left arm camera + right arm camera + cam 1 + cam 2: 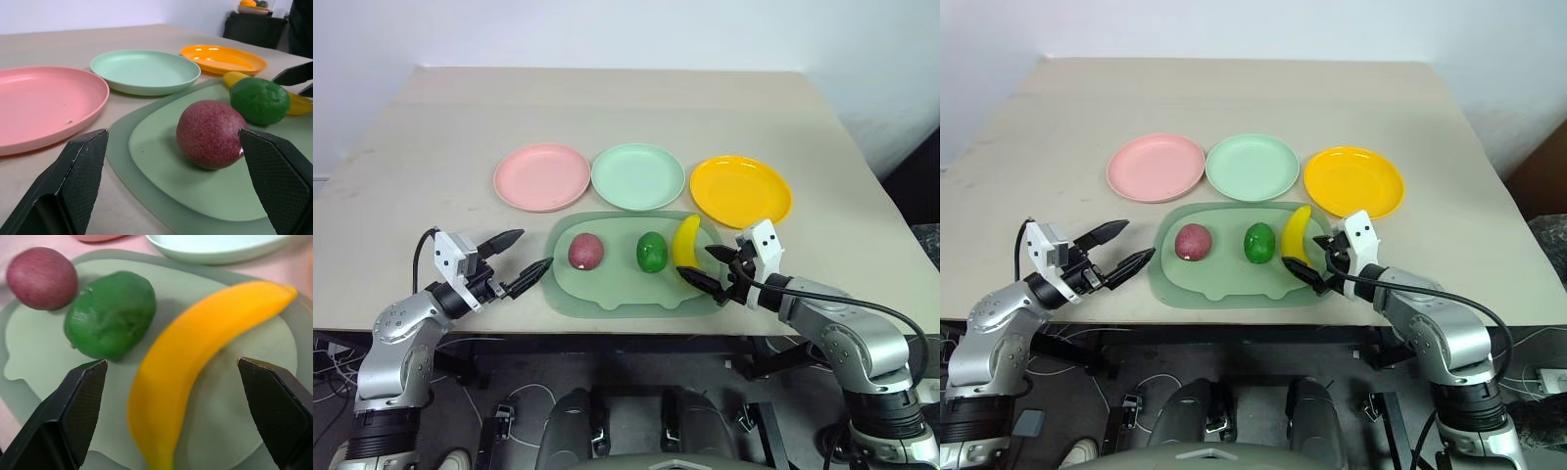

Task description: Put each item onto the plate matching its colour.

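Observation:
Three toy fruits lie in a row on a pale green mat (pixel 607 294): a dark red-purple fruit (pixel 586 251) on the left, a glossy green fruit (pixel 652 252) in the middle and a yellow banana (pixel 686 240) on the right. Behind the mat stand a pink plate (pixel 541 176), a mint green plate (pixel 637 175) and a yellow-orange plate (pixel 740 189), all bare. My left gripper (pixel 516 258) is open just left of the mat, pointing at the red-purple fruit (pixel 209 133). At the mat's right edge my right gripper (pixel 710 267) is open, with the banana (pixel 195 350) in front of its fingers, untouched.
The beige table (pixel 607 108) stretches far behind the plates. Its front edge runs just below the mat and both grippers. A dark cabinet (pixel 254 29) stands beyond the table's right side.

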{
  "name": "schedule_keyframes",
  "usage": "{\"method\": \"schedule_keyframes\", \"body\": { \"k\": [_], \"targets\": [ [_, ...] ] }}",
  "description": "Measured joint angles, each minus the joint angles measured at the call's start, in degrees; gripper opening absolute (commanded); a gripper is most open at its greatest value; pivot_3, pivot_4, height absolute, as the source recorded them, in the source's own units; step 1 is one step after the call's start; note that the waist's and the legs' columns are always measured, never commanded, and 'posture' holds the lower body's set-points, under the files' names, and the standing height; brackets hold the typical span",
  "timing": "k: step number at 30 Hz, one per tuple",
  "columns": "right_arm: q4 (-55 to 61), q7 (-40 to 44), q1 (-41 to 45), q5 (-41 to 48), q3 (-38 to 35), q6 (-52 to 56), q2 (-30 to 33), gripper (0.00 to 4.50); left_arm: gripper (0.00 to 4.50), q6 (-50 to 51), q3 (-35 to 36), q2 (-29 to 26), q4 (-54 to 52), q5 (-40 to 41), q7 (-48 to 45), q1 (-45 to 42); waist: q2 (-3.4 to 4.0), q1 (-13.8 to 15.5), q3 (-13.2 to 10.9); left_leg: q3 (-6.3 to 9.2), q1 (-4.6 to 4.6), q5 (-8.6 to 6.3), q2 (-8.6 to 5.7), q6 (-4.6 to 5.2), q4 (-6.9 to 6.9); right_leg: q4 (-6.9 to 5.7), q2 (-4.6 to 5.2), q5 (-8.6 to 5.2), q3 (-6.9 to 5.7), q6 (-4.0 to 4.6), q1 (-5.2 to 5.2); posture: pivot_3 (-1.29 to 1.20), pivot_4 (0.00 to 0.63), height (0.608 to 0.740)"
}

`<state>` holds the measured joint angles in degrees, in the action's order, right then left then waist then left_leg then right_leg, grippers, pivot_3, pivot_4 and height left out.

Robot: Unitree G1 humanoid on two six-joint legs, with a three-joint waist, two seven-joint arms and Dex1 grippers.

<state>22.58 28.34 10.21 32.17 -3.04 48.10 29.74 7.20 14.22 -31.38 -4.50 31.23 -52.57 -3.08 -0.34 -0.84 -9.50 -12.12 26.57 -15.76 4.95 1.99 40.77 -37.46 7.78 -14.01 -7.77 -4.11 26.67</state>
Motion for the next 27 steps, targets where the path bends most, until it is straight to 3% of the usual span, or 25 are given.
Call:
{"method": "schedule_keyframes", "body": {
  "k": [6,7,10,16,27],
  "targets": [
    [-0.1,0.2,-1.2,-1.5,1.1,-0.2,0.3,4.5,4.46,-0.7,0.0,0.0,1.4,0.0,-1.2,0.0,0.0,0.0,0.0,0.0,-0.01,0.0,0.0,0.0,0.0,0.01,-0.01,0.0,0.0,0.0,0.0,0.0,0.15,0.695],
    [-0.2,0.3,-1.3,-1.7,1.5,-0.2,0.4,4.32,4.49,-0.9,0.0,0.0,2.0,0.0,-1.5,0.0,0.0,0.0,0.0,0.0,0.0,0.0,0.0,0.0,0.0,0.01,-0.01,0.0,0.0,0.0,0.0,0.0,0.15,0.695],
    [-0.3,0.8,-1.4,-2.8,2.5,-0.8,0.5,3.62,4.5,-1.5,0.0,0.0,2.4,-0.2,-1.9,0.0,0.0,0.0,0.0,0.0,0.0,0.0,0.0,0.0,-0.01,0.02,0.0,0.0,0.0,0.0,0.0,0.0,0.15,0.695],
    [-0.5,2.1,-1.4,-4.6,3.3,-2.3,0.9,1.53,4.5,-1.7,0.0,0.0,2.5,-0.6,-2.1,-0.2,0.0,0.0,0.0,0.0,0.0,0.0,0.0,0.0,-0.01,0.02,-0.01,0.0,0.0,0.0,0.0,0.0,0.15,0.695],
    [2.2,4.9,2.0,0.6,-2.4,-0.9,2.8,1.52,4.5,-2.7,0.0,0.3,5.1,-1.1,-2.5,-1.8,0.01,0.0,0.0,0.0,-0.01,0.0,0.0,0.01,0.0,0.02,-0.01,0.02,0.0,0.01,-0.01,0.0,0.15,0.695]
  ]
}}
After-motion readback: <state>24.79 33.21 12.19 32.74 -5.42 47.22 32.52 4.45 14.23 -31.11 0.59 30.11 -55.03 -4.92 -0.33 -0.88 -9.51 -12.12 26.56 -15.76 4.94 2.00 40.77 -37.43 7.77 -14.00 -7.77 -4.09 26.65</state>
